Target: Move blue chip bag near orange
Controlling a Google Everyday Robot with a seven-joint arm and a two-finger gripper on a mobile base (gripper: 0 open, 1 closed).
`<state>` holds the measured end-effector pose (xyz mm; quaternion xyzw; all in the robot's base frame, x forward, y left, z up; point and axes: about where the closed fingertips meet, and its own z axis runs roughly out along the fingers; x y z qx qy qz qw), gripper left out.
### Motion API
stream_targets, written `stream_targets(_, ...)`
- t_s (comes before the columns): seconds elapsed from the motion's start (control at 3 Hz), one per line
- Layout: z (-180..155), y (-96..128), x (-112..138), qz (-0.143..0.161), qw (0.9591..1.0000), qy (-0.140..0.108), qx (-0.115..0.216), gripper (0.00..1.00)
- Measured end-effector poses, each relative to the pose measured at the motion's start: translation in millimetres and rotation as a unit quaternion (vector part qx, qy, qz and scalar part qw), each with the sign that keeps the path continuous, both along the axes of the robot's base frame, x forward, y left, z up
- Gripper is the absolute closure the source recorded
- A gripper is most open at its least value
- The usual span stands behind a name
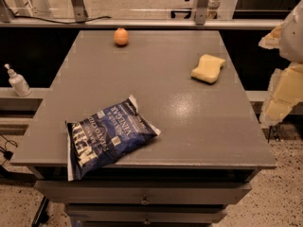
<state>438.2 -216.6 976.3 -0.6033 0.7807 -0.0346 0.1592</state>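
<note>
The blue chip bag [110,136] lies flat at the table's front left, with white lettering up and one crimped end hanging over the front edge. The orange [121,37] sits near the back edge of the tabletop, just left of centre, well apart from the bag. My gripper [282,94] shows as pale cream shapes at the right edge of the view, beyond the table's right side, far from both the bag and the orange. It holds nothing that I can see.
A pale yellow wavy-edged sponge [208,68] lies at the back right of the grey table [189,122]. A white pump bottle [18,82] stands on a ledge to the left. Drawers sit below the table's front edge, and a rail runs behind it.
</note>
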Motion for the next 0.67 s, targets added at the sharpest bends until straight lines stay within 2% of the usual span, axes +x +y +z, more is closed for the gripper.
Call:
stream_targets(0.33, 0.0, 0.1, 0.0, 0.0, 1.0, 0.0, 0.0, 0.0)
stream_targets(0.67, -9.1, 19.3, 4.7, 0.01, 0.9992, -0.007, 0.039, 0.0)
